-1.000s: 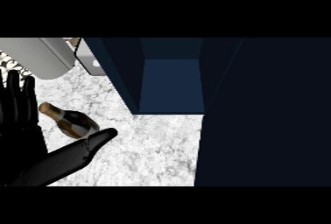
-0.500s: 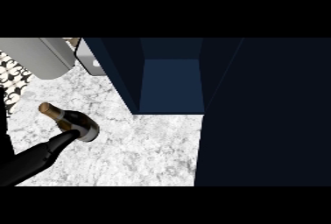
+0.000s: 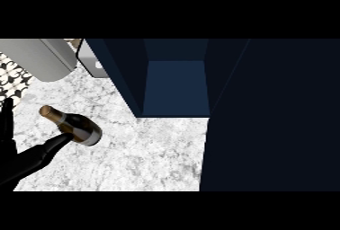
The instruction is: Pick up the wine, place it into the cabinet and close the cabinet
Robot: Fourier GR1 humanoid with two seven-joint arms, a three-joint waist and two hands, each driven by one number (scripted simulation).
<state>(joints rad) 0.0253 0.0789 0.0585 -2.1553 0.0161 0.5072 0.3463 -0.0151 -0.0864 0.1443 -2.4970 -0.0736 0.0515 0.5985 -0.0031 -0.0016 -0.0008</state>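
The wine bottle [image 3: 74, 126] stands upright on the white marble counter [image 3: 146, 157], dark with a gold neck. My left hand [image 3: 26, 161] comes in from the lower left, open. Its thumb [image 3: 56, 143] stretches up-right and touches the bottle's lower side. Straight fingers [image 3: 6, 119] show at the left edge, apart from the bottle's neck. The dark blue cabinet [image 3: 176, 85] stands open behind and to the right of the bottle, its inside bare. My right hand does not show.
A wide dark panel [image 3: 272, 117] of the cabinet fills the right side down to the lower edge. A grey rounded appliance [image 3: 36, 56] and a pale boxy object [image 3: 90, 63] sit at the back left. A patterned surface [image 3: 13, 76] lies beyond the counter's left edge.
My left hand slid down-left from beside the bottle, then came back a little; its fingers show again at the left edge. The bottle has stayed in place.
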